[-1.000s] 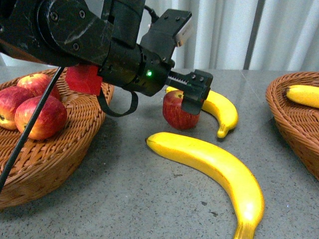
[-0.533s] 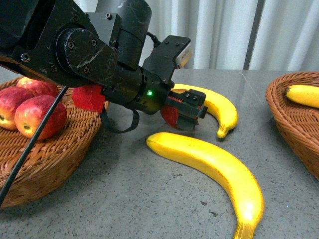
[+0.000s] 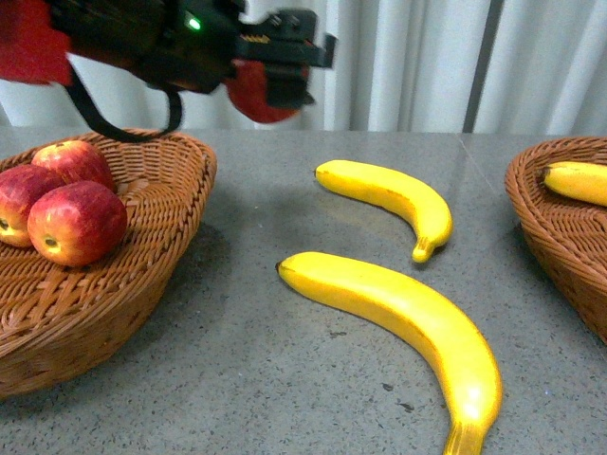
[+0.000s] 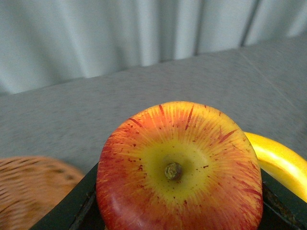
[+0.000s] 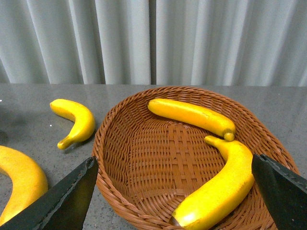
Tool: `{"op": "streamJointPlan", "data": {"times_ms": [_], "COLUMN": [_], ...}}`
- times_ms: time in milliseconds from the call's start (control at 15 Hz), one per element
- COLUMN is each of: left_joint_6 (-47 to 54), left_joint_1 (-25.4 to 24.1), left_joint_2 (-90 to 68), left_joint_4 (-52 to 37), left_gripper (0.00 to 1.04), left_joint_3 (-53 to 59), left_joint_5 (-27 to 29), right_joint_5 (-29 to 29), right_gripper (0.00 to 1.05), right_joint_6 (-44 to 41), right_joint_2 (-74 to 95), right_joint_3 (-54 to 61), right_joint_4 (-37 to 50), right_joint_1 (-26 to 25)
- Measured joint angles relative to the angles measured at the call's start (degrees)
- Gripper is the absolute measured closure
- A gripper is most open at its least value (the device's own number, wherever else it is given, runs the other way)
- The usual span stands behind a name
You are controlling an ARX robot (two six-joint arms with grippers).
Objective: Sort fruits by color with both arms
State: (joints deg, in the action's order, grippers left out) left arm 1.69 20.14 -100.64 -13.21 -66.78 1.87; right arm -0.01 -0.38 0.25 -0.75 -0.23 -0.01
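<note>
The left arm (image 3: 133,43) was a bulky black casing, blurred in the front view, with a small green light (image 3: 193,23) glowing on it and a bright red block (image 3: 33,52) at one end. A thin black cable (image 3: 90,114) hung from it in a loop. The left gripper (image 3: 277,81) was black and angular. The right gripper (image 5: 175,201) showed two flat, wedge-shaped, matte black fingers (image 5: 67,194).

On our left, the left basket (image 3: 194,166) sits on the worktop (image 3: 237,370) with three apples (image 3: 78,223) in it. Between it and the right basket (image 3: 536,218), the far banana (image 3: 394,194) lies behind the near banana (image 3: 398,313). Two more bananas (image 5: 189,115) lie in the right basket. We see the left tool (image 3: 285,76) holding the lifted apple (image 3: 251,100) clear above the worktop.
</note>
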Motion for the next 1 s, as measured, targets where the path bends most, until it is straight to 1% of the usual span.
{"op": "streamJointPlan", "data": {"times_ms": [67,133,200,333,467,733,867,933,1000], "left_joint_6": [-3.48,-5.88,-6.25,-6.32,-5.99,-5.99,-5.95,-5.79,-5.70], "left_joint_1": [-1.62,-3.37,-4.83,-9.27,-12.83,-13.53,-13.53,-12.98,-11.74], "left_joint_2": [4.07,7.08,8.96,9.20,7.89,4.31,4.68,5.68,8.17], "left_joint_4": [2.23,2.95,2.97,3.17,1.99,2.56,2.40,1.49,0.52], "left_gripper": [0.37,0.37,0.37,0.37,0.37,0.37,0.12,0.05,0.08], "left_joint_3": [2.36,5.68,8.41,10.03,10.36,10.21,9.35,9.35,9.73], "left_joint_5": [5.55,9.14,10.19,7.69,8.07,6.58,6.69,6.84,6.95], "right_joint_5": [0.00,0.00,0.00,0.02,0.00,0.00,0.00,0.02,0.00], "right_gripper": [0.07,0.07,0.07,0.07,0.07,0.07,0.07,0.07,0.07], "right_joint_6": [0.00,0.00,0.00,0.00,0.00,0.00,0.00,0.00,0.00], "right_joint_2": [0.00,0.00,0.00,0.00,0.00,0.00,0.00,0.00,0.00], "right_joint_3": [0.00,0.00,0.00,0.00,0.00,0.00,0.00,0.00,0.00], "right_joint_4": [0.00,0.00,0.02,0.00,0.02,0.00,0.00,0.00,0.00], "right_joint_1": [0.00,0.00,0.00,0.00,0.00,0.00,0.00,0.00,0.00]}}
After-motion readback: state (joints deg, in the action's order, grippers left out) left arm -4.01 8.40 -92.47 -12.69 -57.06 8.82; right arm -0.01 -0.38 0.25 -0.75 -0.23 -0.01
